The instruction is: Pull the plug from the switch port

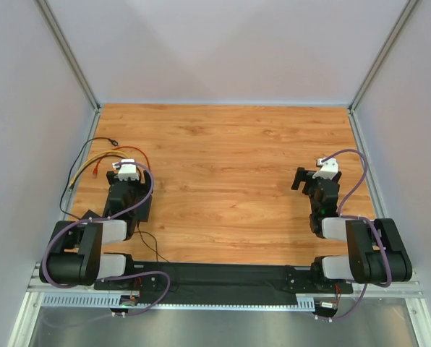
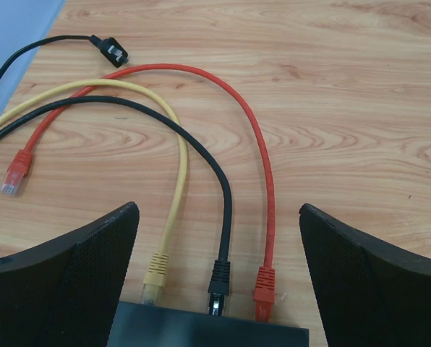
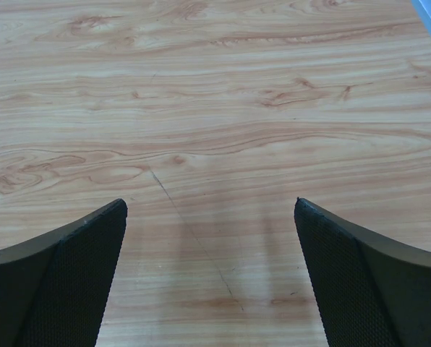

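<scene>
The black switch [image 2: 208,334] lies at the bottom edge of the left wrist view. Three plugs sit in its ports: yellow [image 2: 156,273], black [image 2: 220,277] and red [image 2: 264,285]. My left gripper [image 2: 217,207] is open, with its fingers [image 2: 71,278] wide on either side of the three plugs and touching none. In the top view the left gripper [image 1: 126,179] hangs over the switch [image 1: 143,210], which the arm mostly hides. My right gripper [image 3: 210,202] is open and empty over bare wood, at the right in the top view [image 1: 313,178].
The three cables loop away to the left rear. The red cable's free plug [image 2: 14,173] lies loose on the wood. A black connector [image 2: 111,52] lies farther back. The enclosure's left wall [image 1: 27,144] is close to the cables.
</scene>
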`<state>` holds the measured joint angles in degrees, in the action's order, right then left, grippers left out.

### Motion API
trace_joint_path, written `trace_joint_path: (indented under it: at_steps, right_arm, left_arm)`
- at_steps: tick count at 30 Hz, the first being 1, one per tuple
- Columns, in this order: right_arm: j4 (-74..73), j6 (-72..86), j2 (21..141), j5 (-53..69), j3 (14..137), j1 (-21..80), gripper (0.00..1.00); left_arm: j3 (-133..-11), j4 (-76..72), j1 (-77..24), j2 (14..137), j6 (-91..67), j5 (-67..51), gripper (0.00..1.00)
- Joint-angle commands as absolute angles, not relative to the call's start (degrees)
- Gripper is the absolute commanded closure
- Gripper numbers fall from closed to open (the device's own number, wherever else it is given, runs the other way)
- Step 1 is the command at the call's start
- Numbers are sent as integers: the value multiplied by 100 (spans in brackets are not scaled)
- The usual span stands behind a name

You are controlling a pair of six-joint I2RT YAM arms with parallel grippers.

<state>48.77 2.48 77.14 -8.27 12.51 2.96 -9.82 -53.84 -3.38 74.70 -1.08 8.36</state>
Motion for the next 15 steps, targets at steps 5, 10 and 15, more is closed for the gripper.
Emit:
trace_joint_path:
  at_steps: [5,10,15]
  right_arm:
    - [5238,123,7734,-1002,1424,325,0]
    - [5352,140,7664,-1308,1354,351,0]
    - [3827,27,6753,-1600,1983,624,0]
  left_arm:
    - [-1125,-5713,-308,7418,35,835,0]
    - [-1142,-5704,-308,7383,105,669,0]
    - [-1774,-3783,-316,6533,-164,902,0]
